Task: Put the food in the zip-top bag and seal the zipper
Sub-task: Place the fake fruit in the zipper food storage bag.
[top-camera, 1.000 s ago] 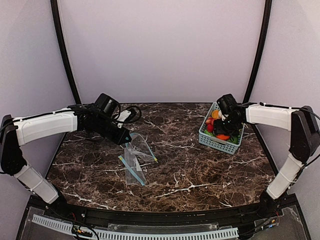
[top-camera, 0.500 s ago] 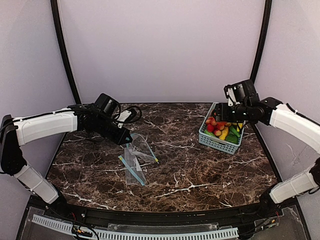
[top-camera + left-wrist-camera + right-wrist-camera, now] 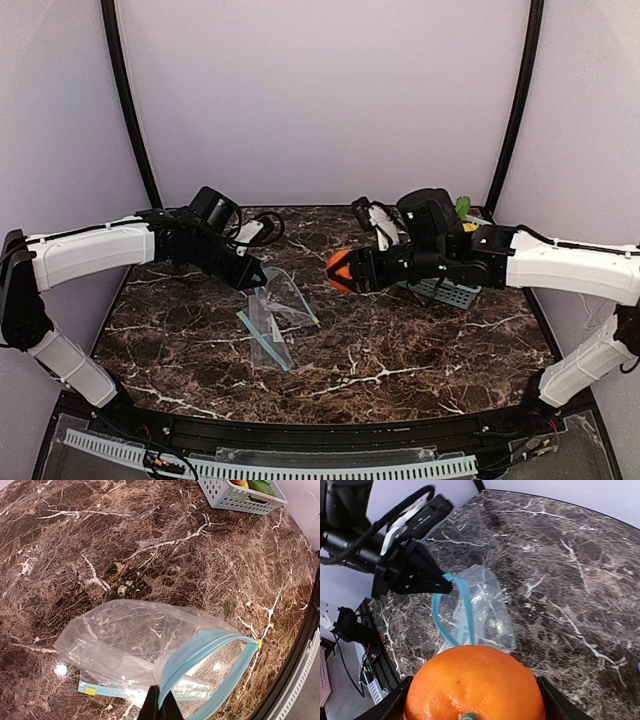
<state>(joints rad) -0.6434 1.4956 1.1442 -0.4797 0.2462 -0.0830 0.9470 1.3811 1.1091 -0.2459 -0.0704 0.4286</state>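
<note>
While apart, one orange (image 3: 475, 685), one bag (image 3: 142, 632).

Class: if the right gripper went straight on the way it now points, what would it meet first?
Probably the open mouth of the zip-top bag, pinched by the left gripper; the orange ball in the right gripper would touch first. Depth unclear.

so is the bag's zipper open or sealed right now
Open: the left gripper pinches one blue zipper edge of the bag and holds it up, so the mouth gapes.
</note>
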